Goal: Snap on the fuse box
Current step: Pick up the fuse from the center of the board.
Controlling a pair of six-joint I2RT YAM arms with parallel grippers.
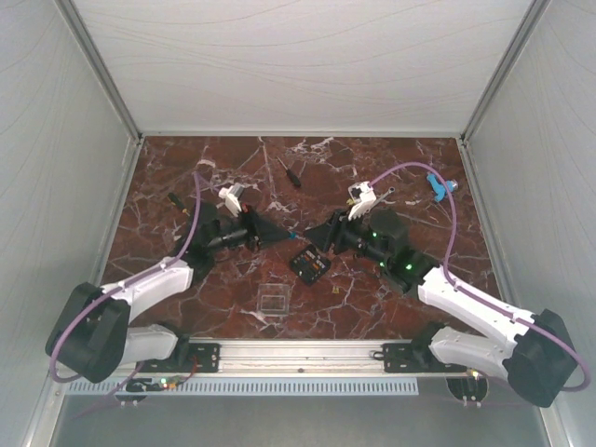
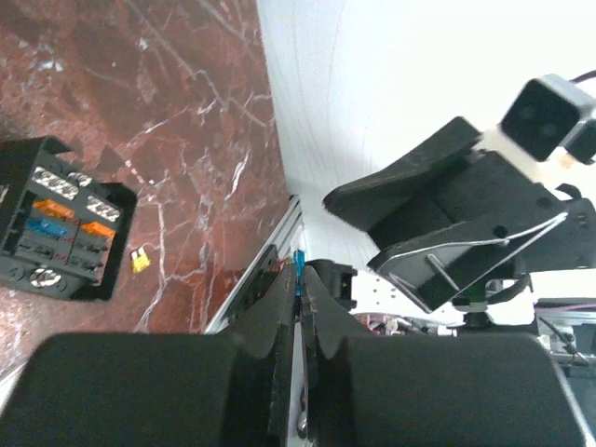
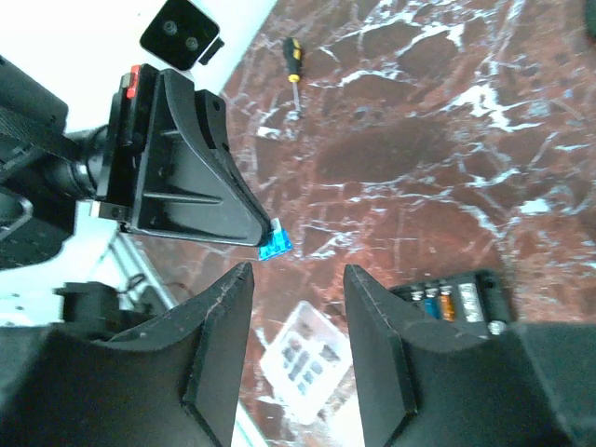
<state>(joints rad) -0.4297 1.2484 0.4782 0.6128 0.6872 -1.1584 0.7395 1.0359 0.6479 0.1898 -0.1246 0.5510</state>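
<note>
1 fuse box (image 1: pixel 308 264), 1 clear lid (image 1: pixel 271 300), 1 screwdriver (image 1: pixel 291 172) on tabletop (image 1: pixel 223 154). Left gripper (image 2: pixel 300 275) clenched on 1 blue fuse (image 3: pixel 274 245); right gripper (image 3: pixel 298 275) released.

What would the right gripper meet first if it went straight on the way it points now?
Most likely the blue fuse pinched at the tip of the left gripper, which sits just ahead of the open right gripper; the depth between them is unclear.

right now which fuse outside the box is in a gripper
The blue fuse, pinched in the shut left gripper; the yellow fuse lies on the marble beside the fuse box.
</note>
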